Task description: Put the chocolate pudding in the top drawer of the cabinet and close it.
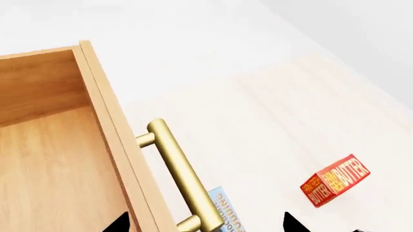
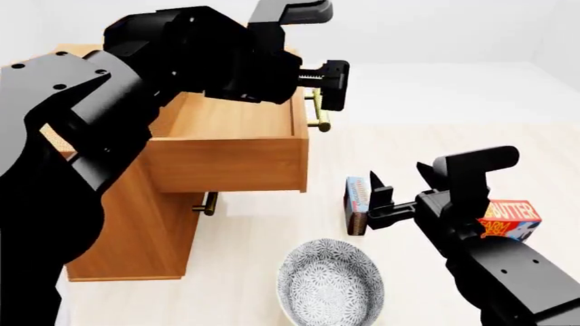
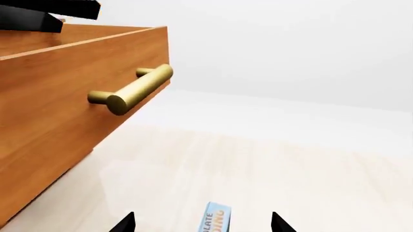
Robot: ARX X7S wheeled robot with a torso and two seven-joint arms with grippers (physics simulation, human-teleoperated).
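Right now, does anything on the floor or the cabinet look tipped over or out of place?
Nothing is spilled or damaged. The chocolate pudding stands on edge on the floor rather than lying flat, between the open fingers of the right end effector. The top drawer hangs pulled out and looks empty, as the task needs.

The pudding [image 2: 357,195], a thin carton with a blue and pale printed face and dark edge, stands upright on edge on the pale floor, just in front of the cabinet [image 2: 136,231]. The top drawer [image 2: 227,159] is pulled fully open, orange-brown wood, its brass bar handle [image 2: 319,109] facing outward, above the pudding.
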